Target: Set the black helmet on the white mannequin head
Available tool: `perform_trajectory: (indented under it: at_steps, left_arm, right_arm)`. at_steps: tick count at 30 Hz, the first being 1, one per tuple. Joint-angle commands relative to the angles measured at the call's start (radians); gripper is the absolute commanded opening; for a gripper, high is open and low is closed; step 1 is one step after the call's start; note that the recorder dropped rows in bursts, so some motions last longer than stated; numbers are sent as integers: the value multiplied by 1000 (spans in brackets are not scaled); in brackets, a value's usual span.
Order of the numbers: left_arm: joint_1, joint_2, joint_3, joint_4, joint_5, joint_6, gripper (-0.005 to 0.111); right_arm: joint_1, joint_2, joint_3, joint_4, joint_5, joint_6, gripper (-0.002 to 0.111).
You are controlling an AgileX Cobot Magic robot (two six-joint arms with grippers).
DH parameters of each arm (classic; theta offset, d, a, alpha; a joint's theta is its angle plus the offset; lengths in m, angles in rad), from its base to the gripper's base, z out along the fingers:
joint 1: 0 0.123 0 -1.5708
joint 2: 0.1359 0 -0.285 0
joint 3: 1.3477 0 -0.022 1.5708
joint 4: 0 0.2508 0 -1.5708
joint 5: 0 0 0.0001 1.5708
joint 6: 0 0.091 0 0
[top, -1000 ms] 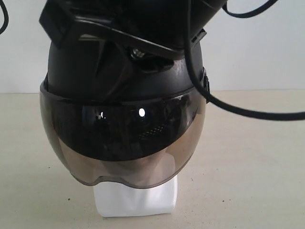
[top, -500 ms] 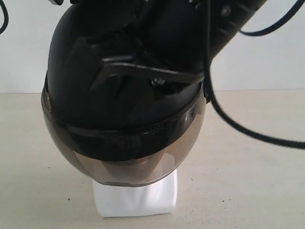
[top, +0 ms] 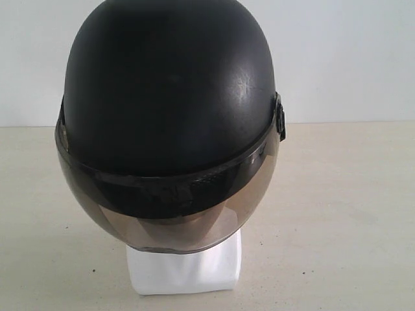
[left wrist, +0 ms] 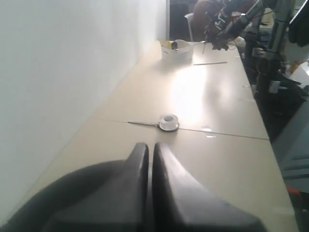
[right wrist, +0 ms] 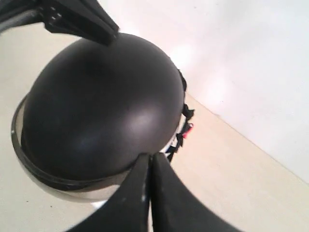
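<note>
The black helmet (top: 170,84) sits on the white mannequin head, its smoky visor (top: 165,210) down over the face. Only the head's squarish base (top: 185,269) shows below the visor. No arm appears in the exterior view. In the right wrist view the helmet's shell (right wrist: 104,104) lies below and ahead of my right gripper (right wrist: 151,157), whose jaws are pressed together on nothing, clear of the shell. My left gripper (left wrist: 150,147) is shut and empty, pointing along a long table away from the helmet.
The beige table (top: 337,214) spreads round the base, with a white wall behind. In the left wrist view a roll of tape (left wrist: 169,122) and a white box (left wrist: 176,50) lie further along the table (left wrist: 212,96), with equipment past its edge.
The black arm and cable that covered the helmet's top have withdrawn out of the exterior view. The helmet has tipped forward and now stands free.
</note>
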Motion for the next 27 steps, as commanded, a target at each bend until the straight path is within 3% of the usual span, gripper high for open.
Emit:
perform_trajectory:
  at_steps: [1,5,9,13,21,27]
  left_arm:
    - [-3,-99,-4,-5,83,1,5]
    - [13,-196,16,-5,142,-1,5]
    - [64,-299,104,-5,218,-1,5]
    - [101,-425,292,-5,374,-1,5]
    - [103,-657,704,-5,720,1,5]
    - [103,-786,922,-5,861,-8,5]
  right_arm:
    - [-2,-133,160,-65,6,98,0]
    - [-2,-257,372,-111,-128,187,0]
    - [-2,-375,603,-131,-399,219,0]
    - [-2,-460,835,-137,-659,219,0]
    - [-2,-488,1248,-133,-1065,236,0]
    - [-2,-488,1376,-133,-1207,243,0]
